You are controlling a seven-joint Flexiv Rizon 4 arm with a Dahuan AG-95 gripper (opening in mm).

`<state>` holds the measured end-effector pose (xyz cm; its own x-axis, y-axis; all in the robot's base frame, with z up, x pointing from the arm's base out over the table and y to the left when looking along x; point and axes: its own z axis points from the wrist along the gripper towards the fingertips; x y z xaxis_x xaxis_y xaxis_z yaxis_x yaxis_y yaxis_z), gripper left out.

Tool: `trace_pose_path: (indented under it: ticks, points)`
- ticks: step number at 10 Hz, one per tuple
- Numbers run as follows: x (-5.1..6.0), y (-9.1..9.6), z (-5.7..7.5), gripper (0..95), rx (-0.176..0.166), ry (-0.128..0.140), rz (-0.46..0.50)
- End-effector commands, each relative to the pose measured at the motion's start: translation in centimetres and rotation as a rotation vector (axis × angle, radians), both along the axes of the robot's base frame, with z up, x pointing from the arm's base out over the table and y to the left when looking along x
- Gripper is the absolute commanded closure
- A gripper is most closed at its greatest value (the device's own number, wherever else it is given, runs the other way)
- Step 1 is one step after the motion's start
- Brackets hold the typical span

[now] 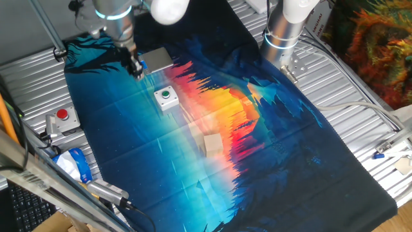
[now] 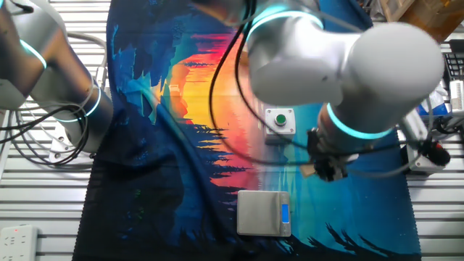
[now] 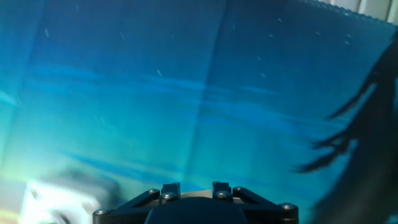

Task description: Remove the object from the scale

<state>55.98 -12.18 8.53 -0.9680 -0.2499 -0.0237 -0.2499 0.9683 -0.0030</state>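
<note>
Low in the other fixed view's frame, the flat grey rectangular scale point(image 2: 264, 212) with its blue mark lies bare. Just above and right of it, the black two-finger gripper point(image 2: 319, 171) hangs, closed on the tiny tan wooden block point(image 2: 309, 171). Further up sits the white green-button box point(image 2: 280, 120).

Open cloth point(image 1: 270, 161) right of wooden cube point(image 1: 213, 143); green-button box point(image 1: 166, 97) just beside scale point(image 1: 158, 59).

I see even, bright light on both fixed views; my hand view is soft, the white box point(image 3: 59, 198) blurred.
</note>
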Motion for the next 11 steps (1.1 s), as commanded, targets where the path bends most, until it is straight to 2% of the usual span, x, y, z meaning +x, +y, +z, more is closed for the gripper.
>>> trace_pose_path:
  ticks: [1,3,4,5,6,7,8,11]
  points:
    - [0.7,1.6,-0.9,95.0,0.000,-0.001,-0.052]
    - [1.1,2.5,-1.8,95.0,-0.001,-0.001,-0.077]
    - [1.4,2.6,-2.5,95.0,0.000,-0.001,-0.047]
    - [1.4,2.6,-2.5,95.0,0.000,-0.001,-0.047]
    - [1.7,2.2,-3.4,57.0,0.003,-0.004,-0.015]
    - [1.8,2.1,-3.9,57.0,0.005,-0.011,-0.006]
    - [1.9,2.0,-4.3,38.0,0.008,-0.010,0.001]
    - [2.0,2.0,-4.4,38.0,0.011,-0.007,-0.004]
